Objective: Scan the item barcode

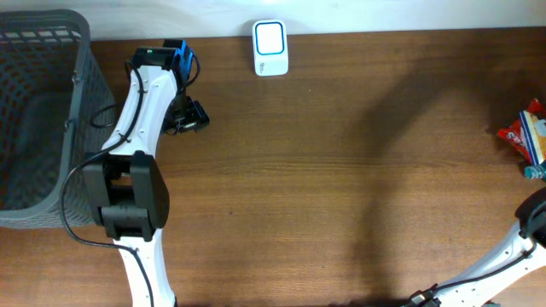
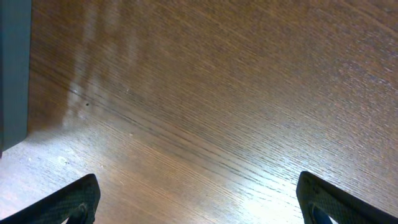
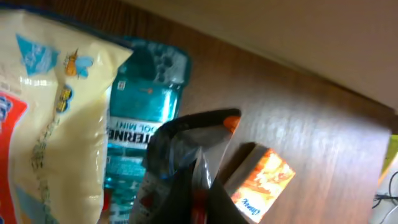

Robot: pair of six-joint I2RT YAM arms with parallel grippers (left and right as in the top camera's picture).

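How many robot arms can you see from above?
2. The left arm stretches beside the grey basket; the right arm pokes in at the bottom right corner, mostly out of frame.

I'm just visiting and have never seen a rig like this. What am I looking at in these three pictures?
These are two robot arms at a wooden table. One camera looks straight down and shows the white left arm, a grey basket and a small white device, probably the barcode scanner. The other two cameras sit on the wrists. The left gripper is wide open over bare wood, holding nothing. The right gripper is among a pale snack bag, a teal mouthwash bottle and an orange box. Its fingers look nearly closed at a dark crinkled wrapper, but a grip is unclear.
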